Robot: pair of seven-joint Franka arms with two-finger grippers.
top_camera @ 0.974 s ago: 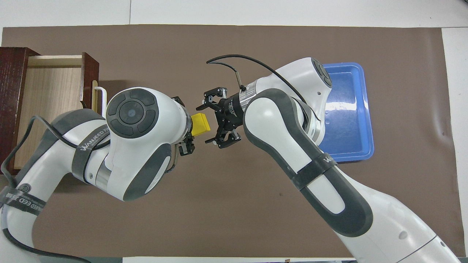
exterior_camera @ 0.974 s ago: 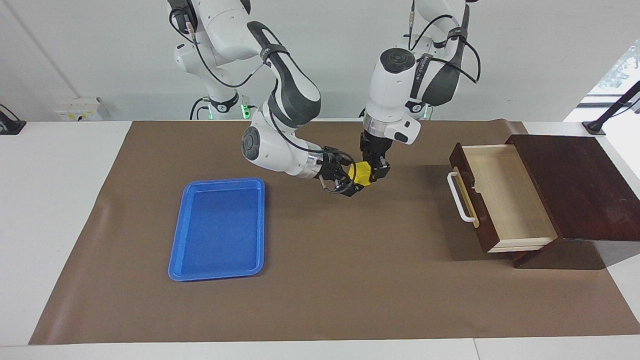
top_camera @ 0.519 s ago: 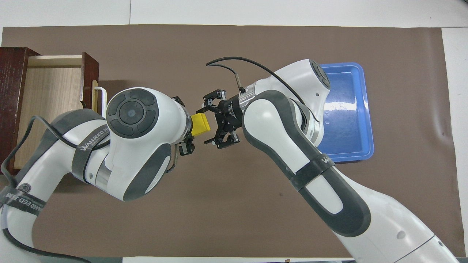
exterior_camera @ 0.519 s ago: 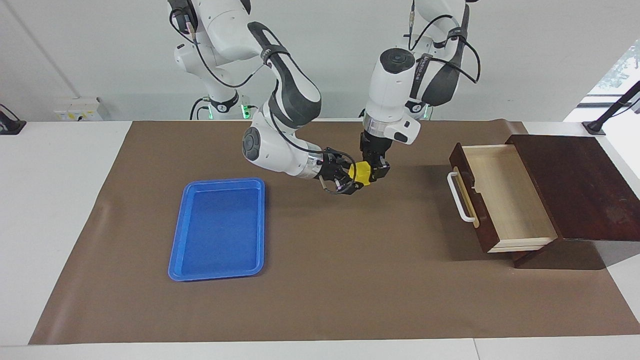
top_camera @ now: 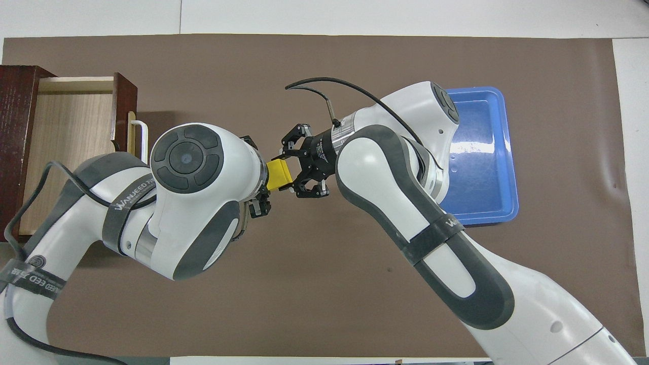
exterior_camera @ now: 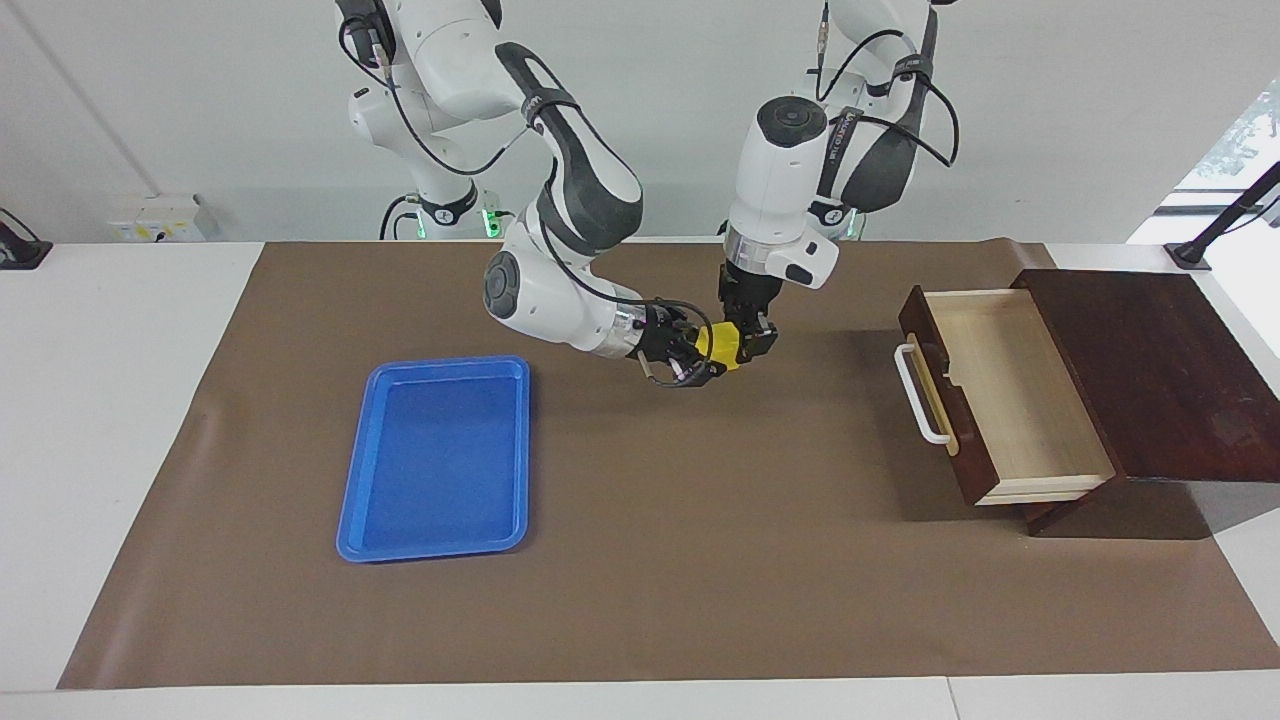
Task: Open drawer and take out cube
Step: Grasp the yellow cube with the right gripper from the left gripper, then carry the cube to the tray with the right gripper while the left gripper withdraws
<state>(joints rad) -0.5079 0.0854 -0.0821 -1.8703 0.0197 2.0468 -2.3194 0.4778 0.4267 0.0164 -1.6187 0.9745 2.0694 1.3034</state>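
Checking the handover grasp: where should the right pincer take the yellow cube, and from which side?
Grip the free half of the cube, which sticks out of the left pincer toward the blue tray. Come in slanting down from that side, as the right pincer does: the left pincer clamps the cube from above, blocking the top.

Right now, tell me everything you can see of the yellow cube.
The yellow cube is small, solid-looking, bright yellow and plain, with flat faces and crisp edges. It is up in the air over the bare brown mat, between the blue tray and the open drawer. The left gripper points downward and is shut on it. The right gripper comes in at a slant, its fingers closed on the cube's free end.
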